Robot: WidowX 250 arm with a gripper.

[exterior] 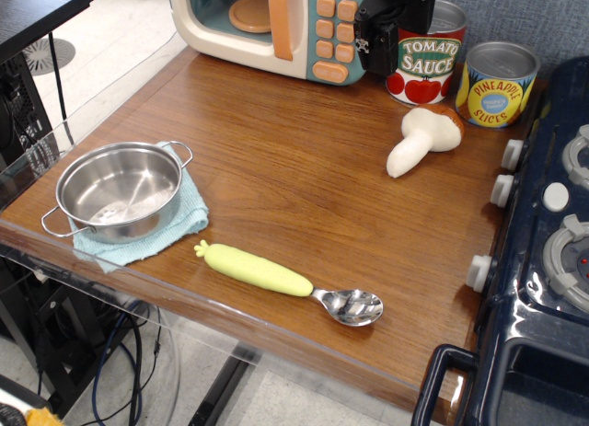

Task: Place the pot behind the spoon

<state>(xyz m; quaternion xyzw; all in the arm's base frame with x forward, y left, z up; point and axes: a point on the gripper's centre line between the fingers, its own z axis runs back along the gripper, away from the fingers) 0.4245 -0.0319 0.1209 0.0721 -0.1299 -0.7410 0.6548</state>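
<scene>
Landmark: the toy microwave (276,26), cream and teal with orange buttons and an orange door handle, at the far edge of the wooden table (285,168).
Tomato sauce can (428,63): upright, just right of the microwave.
Pineapple slices can (497,84): upright, right of the microwave, beyond the tomato sauce can and close beside it.
Mushroom toy (421,139): white stem, brown cap, lying on its side, nearer the camera than the microwave and to its right, just before the two cans.
Light blue cloth (184,219): folded flat, well in front of the microwave, toward the table's left near corner.
Toy stove (543,288): dark blue with white knobs, far right of the microwave, against the table's right edge.
</scene>
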